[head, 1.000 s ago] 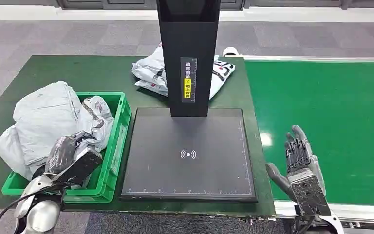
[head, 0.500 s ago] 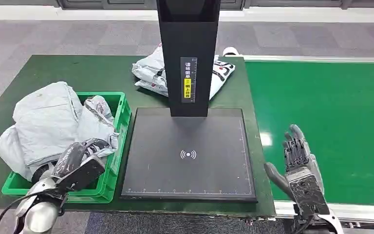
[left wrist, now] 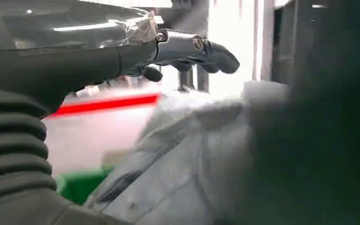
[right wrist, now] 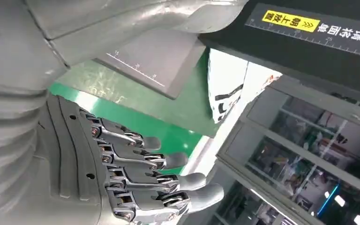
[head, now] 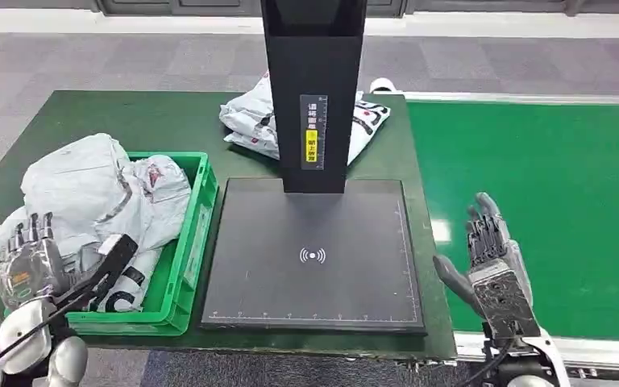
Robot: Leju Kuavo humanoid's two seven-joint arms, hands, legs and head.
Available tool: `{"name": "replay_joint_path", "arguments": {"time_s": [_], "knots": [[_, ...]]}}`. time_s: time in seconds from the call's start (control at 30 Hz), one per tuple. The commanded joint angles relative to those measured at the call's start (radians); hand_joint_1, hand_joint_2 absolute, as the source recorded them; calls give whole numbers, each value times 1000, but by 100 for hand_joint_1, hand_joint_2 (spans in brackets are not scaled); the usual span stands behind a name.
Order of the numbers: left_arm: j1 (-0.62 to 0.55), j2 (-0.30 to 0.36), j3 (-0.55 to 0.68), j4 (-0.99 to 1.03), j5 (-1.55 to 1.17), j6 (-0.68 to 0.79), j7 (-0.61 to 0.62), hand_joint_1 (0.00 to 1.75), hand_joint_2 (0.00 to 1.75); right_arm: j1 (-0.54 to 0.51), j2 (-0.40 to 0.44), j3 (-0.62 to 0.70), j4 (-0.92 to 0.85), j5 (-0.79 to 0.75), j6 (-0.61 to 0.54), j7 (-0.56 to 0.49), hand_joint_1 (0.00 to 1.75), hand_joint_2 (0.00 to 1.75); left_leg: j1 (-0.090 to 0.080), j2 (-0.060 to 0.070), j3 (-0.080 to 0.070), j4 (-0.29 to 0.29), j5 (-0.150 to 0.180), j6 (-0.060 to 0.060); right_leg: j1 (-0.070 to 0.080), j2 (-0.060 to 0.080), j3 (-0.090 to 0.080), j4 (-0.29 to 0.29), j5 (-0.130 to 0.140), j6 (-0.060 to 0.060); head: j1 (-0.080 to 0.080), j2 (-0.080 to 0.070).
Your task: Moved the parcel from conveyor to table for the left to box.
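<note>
I see the grey parcel (head: 101, 193) lying in the green box (head: 185, 266) on the table (head: 169, 121). My left hand (head: 32, 266) hovers beside it, fingers spread, empty. My right hand (head: 492, 258) hangs released by the conveyor (head: 548, 185).

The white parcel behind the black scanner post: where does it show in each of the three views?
Head view: white parcel lies on the green table behind the scanner post, upper middle.
Left wrist view: not in it; the grey bags there are those at the green bin.
Right wrist view: a white corner with black print, beyond the dark scanner plate.
Shared landmark: the post's yellow label.
</note>
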Motion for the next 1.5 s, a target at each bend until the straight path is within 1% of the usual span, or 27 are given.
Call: {"name": "replay_joint_path", "arguments": {"time_s": [0.03, 0.1, 0.2, 0.27, 0.5, 0.53, 0.6, 0.67, 0.7, 0.77, 0.83, 0.87, 0.9, 0.93, 0.97, 1.0, 1.03, 1.07, 1.13, 1.17, 1.2, 1.23, 1.27, 1.33, 1.4, 1.5], "knots": [[-18, -89, 102, -23, -85, 12, 35, 0, 0, -18, 8, 0, 57, -6, -2, 8, 0, 175, 1, 2, 4, -2, 0, 0, 1, -1, 4, -3, 0, -1, 0, 0], [-18, -89, 102, -23, -85, 12, 35, 0, 0, -18, 8, 0, 57, -6, -2, 8, 0, 175, 0, 1, 2, -1, 0, 0, 1, -1, 2, -1, 0, 0, 0, 0], [-14, -89, 105, -25, -85, 12, 35, 0, 0, -15, 9, 1, 56, -6, -2, 8, 0, 175, 1, 2, 4, -3, 0, 0, 1, 0, 4, -3, 0, -1, 0, 0], [-14, -89, 105, -25, -85, 12, 35, 0, 0, -15, 9, 1, 56, -6, -2, 8, 0, 175, 0, 1, 2, -1, 0, 0, 1, -1, 2, -1, 0, 0, 0, 0], [-14, -89, 105, -25, -85, 12, 35, 0, 0, -15, 9, 1, 56, -6, -2, 8, 0, 175, 1, 1, 2, -1, 0, 0, 1, 0, 2, -2, 0, 0, 0, 0], [-21, -94, 112, -28, -98, 36, 45, 0, 0, -20, 9, 1, 55, -6, -2, 8, 0, 175, 1, 1, 4, -2, 0, 0, 1, -1, 4, -3, 0, -1, 0, 0], [-28, -110, 138, -55, -109, 132, 52, 0, 0, -16, 16, -1, 49, -7, -3, 10, 0, 175, 1, 1, 3, -2, 0, 0, 1, -1, 4, -3, 0, -1, 0, 0], [-39, -121, 158, -92, -106, 237, 41, 0, 0, -11, 17, 0, 43, -9, -5, 12, 0, 175, 1, 1, 1, -1, 0, 0, 1, -1, 2, -2, 0, 0, 0, 0], [-41, -127, 160, -121, -81, 279, 19, 0, 0, -6, 16, 1, 39, -10, -7, 14, 0, 175, 1, 1, 3, -1, 0, 0, 2, -1, 3, -3, 0, -1, 0, 0], [-46, -134, 150, -142, -53, 290, 0, 0, 0, 9, 15, -4, 30, -10, -9, 14, 0, 175, 1, 0, 1, 0, 0, 0, 1, -1, 1, -1, 0, 0, 0, 0], [-51, -135, 146, -144, -54, 287, 0, 0, 0, 11, 14, -6, 27, -10, -9, 14, 0, 175, 1, -1, 1, 0, 0, 0, 1, -2, 1, -1, 0, 0, 0, 0], [-57, -132, 135, -142, -39, 310, -16, 0, 0, 9, 15, -8, 29, -11, -10, 14, 0, 175, 1, -1, 3, -2, 0, 0, 1, -3, 3, -2, 0, -1, 0, 0], [-74, -126, 100, -139, 77, 328, -81, 0, 0, 8, 18, -15, 29, -14, -19, 14, 0, 175, 1, -1, 2, -1, 0, 0, 1, -3, 3, -2, 0, -1, 0, 0], [-85, -124, 86, -137, 80, 335, -89, 0, 0, 16, 16, -19, 23, -13, -20, 14, 0, 175, 1, -2, 3, -2, 0, 0, 2, -4, 4, -2, 0, -1, 0, 0], [-91, -118, 49, -141, 166, 361, -136, 0, 0, 20, 19, -23, 20, -14, -22, 13, 0, 175, 1, -3, 1, 0, 0, 0, 1, -5, 2, -1, 0, -1, 0, 0], [-107, -111, 0, -142, 304, 333, -189, 0, 0, 35, 20, -34, 10, -14, -29, 9, 0, 175, 1, -3, 2, -1, 1, 0, 2, -5, 4, -3, 0, -1, 0, 0], [-116, -104, -53, -152, 486, 331, -281, 0, 0, 46, 27, -45, 1, -15, -34, 5, 0, 175, 1, -4, 0, 0, 1, 0, 1, -6, 2, -1, -1, -1, 0, 0], [-123, -102, -73, -156, 546, 330, -304, 0, 0, 52, 29, -51, -4, -16, -35, 2, 0, 175, 1, -6, -1, 0, 1, 0, 1, -7, 0, -1, -1, 0, 0, 0], [-132, -105, -85, -194, 608, 466, -377, 0, 0, 42, 30, -49, 5, -18, -32, -5, 0, 175, 1, -8, 0, 0, 1, 0, 2, -11, 3, -2, -1, -1, 0, 0], [-127, -105, -72, -216, 594, 526, -394, 0, 0, 33, 28, -43, 14, -17, -32, -6, 0, 175, 1, -5, 0, 1, 1, 0, 1, -7, 1, -1, -1, 0, 0, 0], [-124, -106, -60, -239, 588, 582, -411, 0, 0, 23, 21, -32, 26, -18, -33, -5, 0, 175, 1, -4, 1, 0, 0, 0, 2, -7, 3, -2, -1, -1, 0, 0], [-121, -116, -23, -267, 540, 649, -441, 0, 0, 14, 13, -20, 40, -23, -35, -6, 0, 175, 1, 0, 1, 0, 0, 0, 1, -3, 2, -1, 0, 0, 0, 0], [-125, -142, 20, -292, 518, 649, -468, 0, 0, 9, 8, -14, 49, -27, -40, -7, 0, 175, 2, 2, 1, 1, -1, 0, 2, 0, 1, -1, 1, 0, 0, 0], [-140, -222, 127, -330, 445, 649, -555, 0, 0, 5, -6, 3, 65, -36, -52, -10, 0, 175, 1, 7, 4, -1, -1, 0, 2, 4, 3, -3, 1, -1, 0, 0], [-165, -283, 205, -352, 415, 649, -634, 0, 0, 5, -14, 15, 75, -42, -58, -12, 0, 175, 1, 3, 2, 0, -1, 0, 1, 2, 1, -1, 1, -1, 0, 0], [-181, -311, 222, -349, 418, 649, -676, 0, 0, 16, -11, 15, 70, -43, -68, -11, 0, 175, 1, 2, 2, -1, 0, 0, 2, 0, 2, -2, 1, 0, 0, 0]]}}
